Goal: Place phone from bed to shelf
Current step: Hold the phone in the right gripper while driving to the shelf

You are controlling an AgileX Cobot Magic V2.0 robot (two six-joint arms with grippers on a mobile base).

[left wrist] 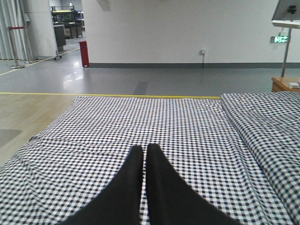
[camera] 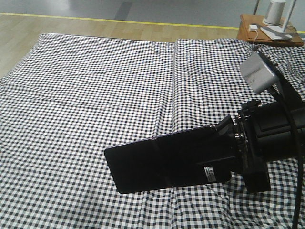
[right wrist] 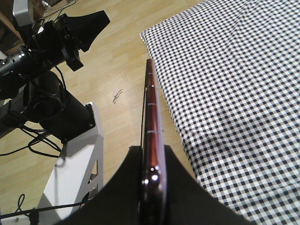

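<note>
The phone (camera: 162, 160) is held above the bed (camera: 86, 86), clamped in the right end effector (right wrist: 152, 161). The left end effector (left wrist: 143, 149) is closed. A bedside table (camera: 247, 25) is noted beyond.

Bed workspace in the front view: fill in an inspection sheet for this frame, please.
Surface: bed, checked sheet, slightly wrinkled, seam down the middle.
Job's things: phone gripped at one end, apparently lifted off the sheet; shelf not in view.
Clutter: nothing seen on the bed.
Grippers: right gripper shut on the phone; left gripper shut, holding nothing.
Cables: black cable along the right arm; loose leads on the floor by the base.
Surroundings: bedside table with white items beyond the bed; wooden floor, yellow line.
</note>
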